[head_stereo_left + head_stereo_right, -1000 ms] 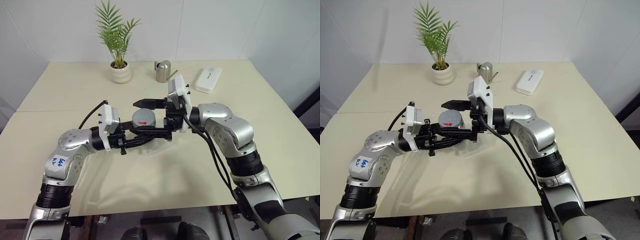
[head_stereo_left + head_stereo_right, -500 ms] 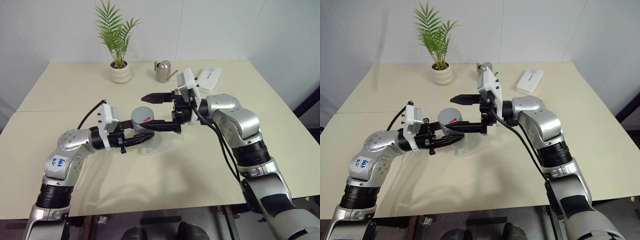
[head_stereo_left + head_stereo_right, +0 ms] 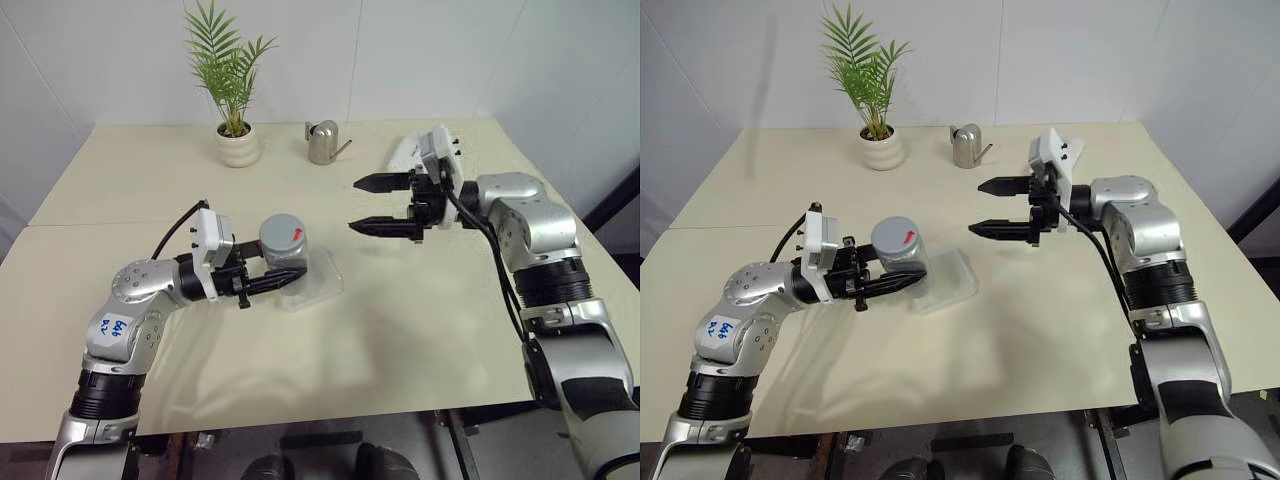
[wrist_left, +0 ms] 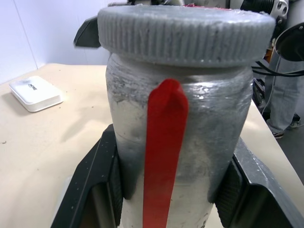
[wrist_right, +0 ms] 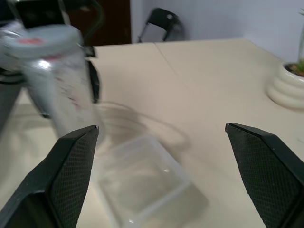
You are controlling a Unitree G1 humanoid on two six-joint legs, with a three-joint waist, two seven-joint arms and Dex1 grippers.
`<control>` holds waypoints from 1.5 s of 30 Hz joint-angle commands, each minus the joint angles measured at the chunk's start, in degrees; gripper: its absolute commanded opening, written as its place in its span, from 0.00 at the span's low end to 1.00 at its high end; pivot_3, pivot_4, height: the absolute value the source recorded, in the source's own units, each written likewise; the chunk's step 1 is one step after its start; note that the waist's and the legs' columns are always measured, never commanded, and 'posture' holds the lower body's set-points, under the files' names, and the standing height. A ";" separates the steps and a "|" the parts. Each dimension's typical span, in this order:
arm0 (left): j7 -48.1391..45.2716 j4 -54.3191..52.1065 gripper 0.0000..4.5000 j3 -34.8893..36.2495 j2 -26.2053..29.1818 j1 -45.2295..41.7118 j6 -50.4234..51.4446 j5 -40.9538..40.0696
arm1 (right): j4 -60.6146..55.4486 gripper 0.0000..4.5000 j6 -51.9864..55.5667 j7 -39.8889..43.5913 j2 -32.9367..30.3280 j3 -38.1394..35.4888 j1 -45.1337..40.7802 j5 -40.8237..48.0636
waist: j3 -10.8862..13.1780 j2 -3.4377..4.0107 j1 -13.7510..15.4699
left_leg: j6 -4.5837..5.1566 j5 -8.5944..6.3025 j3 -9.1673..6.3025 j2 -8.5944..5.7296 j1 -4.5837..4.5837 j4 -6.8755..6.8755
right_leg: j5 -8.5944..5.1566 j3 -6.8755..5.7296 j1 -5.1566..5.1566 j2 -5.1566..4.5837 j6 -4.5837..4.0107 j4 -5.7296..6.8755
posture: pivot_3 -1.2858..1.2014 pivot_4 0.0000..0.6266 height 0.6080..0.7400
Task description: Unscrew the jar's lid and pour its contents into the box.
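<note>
Gripping the jar (image 3: 283, 243) around its body, the left gripper (image 3: 272, 280) is clamped tight, its two black fingers (image 4: 99, 190) pressing either side of the red-marked label. The lid (image 4: 185, 29) sits on top of the jar. Held upright above the table (image 3: 420, 330), the jar hangs over the near-left edge of the box (image 3: 312, 285), a clear tray lying flat on the tabletop. To the right, well apart from the jar, the right gripper (image 3: 368, 206) points leftward with its fingers spread wide and nothing between them.

Beige table (image 3: 420, 300) with box (image 3: 315, 283), plant pot (image 3: 238, 147), watering can (image 3: 322, 143)
</note>
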 commanded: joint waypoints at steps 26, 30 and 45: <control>0.04 -0.99 0.44 -1.35 -0.07 -0.99 -0.55 -0.51 | -16.03 1.00 4.70 -16.91 14.41 3.80 1.01 -0.24 | 0.00 0.00 0.14 | -0.03 0.01 -0.06 -0.04 0.00 0.00 | 0.00 0.00 0.00 0.00 0.00 0.05 | 0.52 0.24 1.00; 0.74 -0.48 0.44 -0.88 -0.07 -0.88 -1.03 -0.36 | -12.82 1.00 1.86 -14.19 11.35 1.93 1.68 -0.04 | 0.00 0.00 0.22 | -0.02 0.01 -0.07 -0.06 0.00 0.00 | 0.00 0.00 0.00 0.00 0.00 0.04 | 0.52 0.24 1.00; 0.23 -2.60 0.44 0.56 0.80 1.61 -0.16 -0.81 | -12.64 1.00 3.56 -10.45 1.90 -3.69 5.35 2.96 | 0.00 0.00 0.29 | -0.01 0.01 -0.01 -0.03 0.00 -0.01 | 0.00 0.01 0.00 -0.01 0.00 0.00 | 0.52 0.24 1.00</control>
